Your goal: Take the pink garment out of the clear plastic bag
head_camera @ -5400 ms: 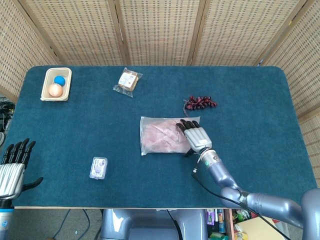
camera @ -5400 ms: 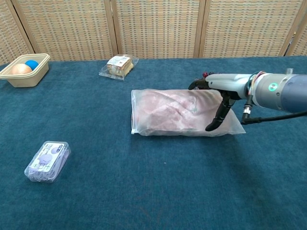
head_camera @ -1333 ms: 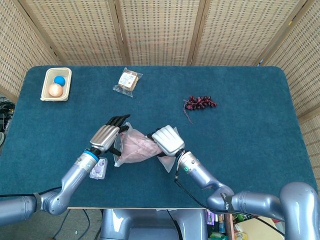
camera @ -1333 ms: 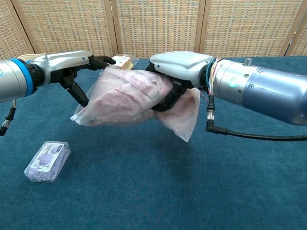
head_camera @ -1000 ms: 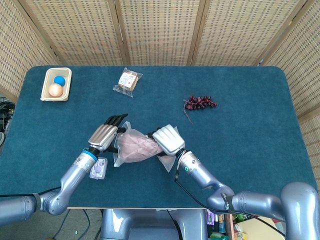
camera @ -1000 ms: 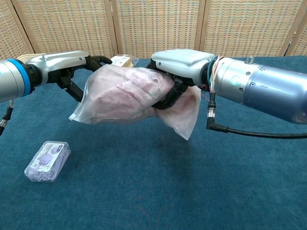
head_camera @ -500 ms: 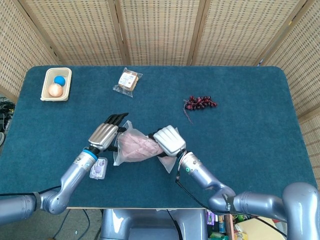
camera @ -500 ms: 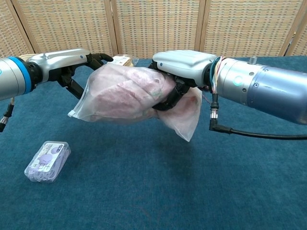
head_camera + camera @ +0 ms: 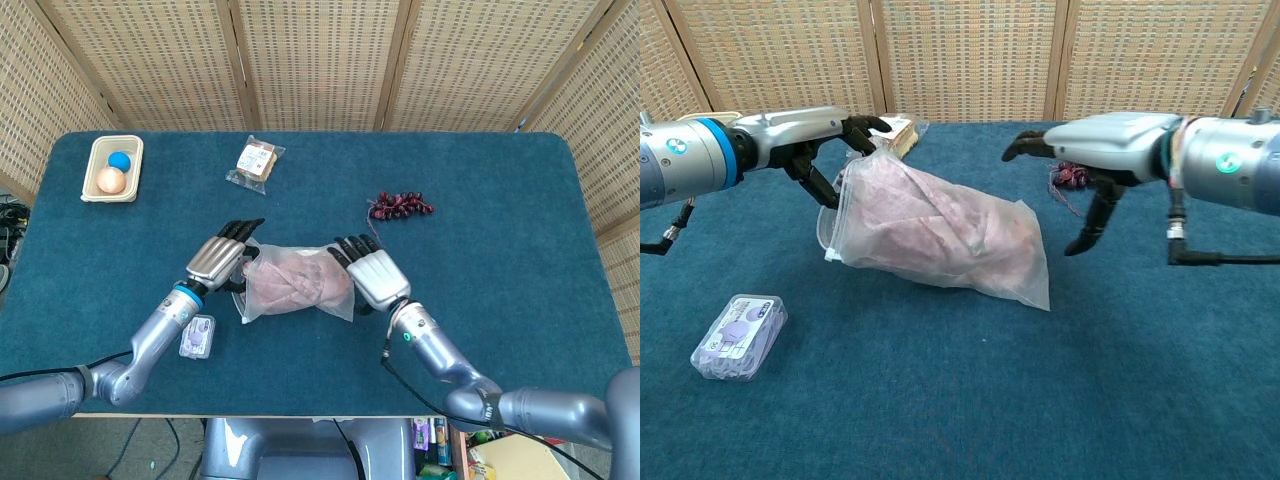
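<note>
Pink garment [image 9: 940, 225] sits inside the clear plastic bag [image 9: 1025, 275], just left of centre in both views. We hold the bag's open upper-left edge with our left hand [image 9: 830, 135], the fingers [image 9: 805, 160] curled onto the plastic, so that end is lifted while the lower right corner rests on the blue table [image 9: 500, 250]. In the head view our left hand [image 9: 222, 258] lies against the bag's left end. Our right hand [image 9: 1095, 135] hovers right of centre, fingers [image 9: 1095, 215] spread and pointing left, holding nothing; in the chest view there is a clear gap between them and the bag. From the head view our right hand [image 9: 368, 272] seems to sit at the bag's right edge.

Toward the frame's lower left lies a small clear packet [image 9: 738, 335]. A beige tray [image 9: 112, 168] occupies the upper left, with a wrapped snack [image 9: 255, 160] and dark red grapes further right.
</note>
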Action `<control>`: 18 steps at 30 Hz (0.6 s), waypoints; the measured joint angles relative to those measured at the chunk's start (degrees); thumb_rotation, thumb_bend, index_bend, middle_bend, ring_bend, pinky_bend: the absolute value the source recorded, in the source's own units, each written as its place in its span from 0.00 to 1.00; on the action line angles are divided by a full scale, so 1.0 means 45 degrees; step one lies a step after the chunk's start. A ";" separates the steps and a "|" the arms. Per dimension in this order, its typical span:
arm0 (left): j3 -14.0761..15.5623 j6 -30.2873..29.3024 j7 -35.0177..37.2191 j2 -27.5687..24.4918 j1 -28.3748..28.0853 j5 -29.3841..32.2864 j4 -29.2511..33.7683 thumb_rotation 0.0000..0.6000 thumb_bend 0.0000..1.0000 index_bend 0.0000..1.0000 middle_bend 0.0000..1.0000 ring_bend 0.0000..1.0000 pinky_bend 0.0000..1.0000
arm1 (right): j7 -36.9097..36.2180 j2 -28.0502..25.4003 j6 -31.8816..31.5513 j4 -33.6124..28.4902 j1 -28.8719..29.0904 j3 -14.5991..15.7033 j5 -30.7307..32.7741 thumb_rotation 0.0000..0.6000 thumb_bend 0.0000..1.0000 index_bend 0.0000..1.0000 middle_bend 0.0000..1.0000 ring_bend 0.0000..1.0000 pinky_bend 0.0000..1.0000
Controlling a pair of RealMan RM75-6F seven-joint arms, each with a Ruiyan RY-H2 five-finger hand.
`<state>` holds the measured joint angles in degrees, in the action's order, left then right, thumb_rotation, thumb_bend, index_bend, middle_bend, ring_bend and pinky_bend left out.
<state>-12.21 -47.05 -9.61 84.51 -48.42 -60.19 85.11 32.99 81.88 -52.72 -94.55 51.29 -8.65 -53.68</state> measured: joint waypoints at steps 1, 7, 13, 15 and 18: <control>0.0006 0.0032 -0.0010 0.0008 -0.0036 0.0001 -0.0041 1.00 0.50 0.71 0.00 0.00 0.00 | 0.0082 -0.0285 -0.0041 -0.0165 -0.0104 0.0207 -0.0071 1.00 0.10 0.00 0.00 0.00 0.02; -0.0012 0.0075 -0.0268 -0.0103 -0.0217 0.0087 0.0010 1.00 0.50 0.71 0.00 0.00 0.00 | 0.0041 -0.1052 -0.0444 -0.0393 -0.0731 0.1217 -0.1955 1.00 0.09 0.02 0.06 0.03 0.04; -0.0162 -0.0111 -0.0542 -0.0394 -0.0334 0.0320 0.0374 1.00 0.50 0.71 0.00 0.00 0.00 | -0.0572 -0.1053 -0.1235 0.0788 -0.1143 0.2255 -0.5807 1.00 0.10 0.14 0.33 0.31 0.24; -0.0214 -0.0138 -0.0640 -0.0478 -0.0380 0.0448 0.0449 1.00 0.50 0.71 0.00 0.00 0.00 | -0.0794 -0.0915 -0.1607 0.1595 -0.1195 0.2603 -0.7345 1.00 0.10 0.16 0.42 0.39 0.37; -0.0262 -0.0139 -0.0754 -0.0567 -0.0455 0.0628 0.0561 1.00 0.50 0.71 0.00 0.00 0.00 | -0.0966 -0.0565 -0.2088 0.3069 -0.1134 0.3023 -0.9395 1.00 0.09 0.18 0.48 0.44 0.47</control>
<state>-13.39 -47.68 -13.00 81.96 -50.47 -57.36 87.63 28.64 79.34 -62.12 -80.74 46.19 4.95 -95.95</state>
